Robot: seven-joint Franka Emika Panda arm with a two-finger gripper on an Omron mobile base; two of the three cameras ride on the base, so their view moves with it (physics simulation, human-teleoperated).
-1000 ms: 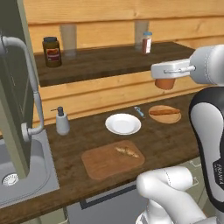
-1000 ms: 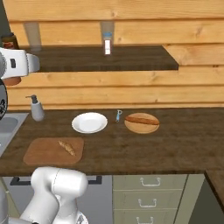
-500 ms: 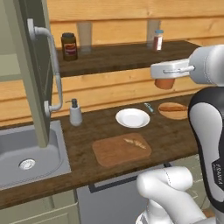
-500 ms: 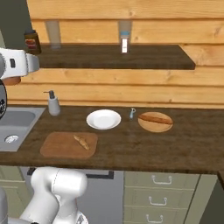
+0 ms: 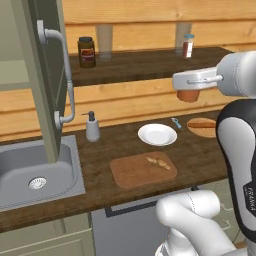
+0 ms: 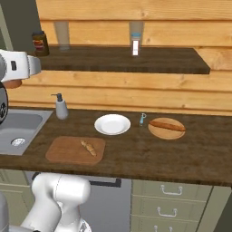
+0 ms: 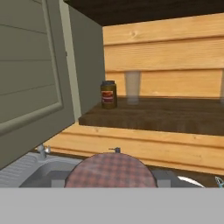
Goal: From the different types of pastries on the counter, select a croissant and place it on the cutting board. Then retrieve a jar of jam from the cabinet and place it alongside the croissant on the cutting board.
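My gripper (image 5: 189, 92) is shut on a jar of jam (image 5: 188, 96) with a red checked lid (image 7: 111, 171). It holds the jar in the air, above the counter and in front of the shelf. From the right base camera the jar (image 6: 12, 84) hangs under the white hand at the far left. A small croissant (image 5: 158, 162) lies on the wooden cutting board (image 5: 131, 172) near the counter's front edge. The board (image 6: 63, 152) with the croissant (image 6: 89, 147) sits below and in front of the held jar. A dark jar (image 7: 108, 94) stands on the shelf.
An open cabinet door (image 5: 42, 75) hangs at the left over the sink (image 5: 20, 160). A soap dispenser (image 5: 92, 127), a white plate (image 5: 157, 134) and a wooden plate with a long pastry (image 5: 202, 125) stand on the counter. A glass (image 7: 132, 86) and a small shaker (image 5: 188, 46) are on the shelf.
The base has driven left, so the whole scene has slid right in both base views and more of the sink has come into view. The gripper keeps the jar in the same hold.
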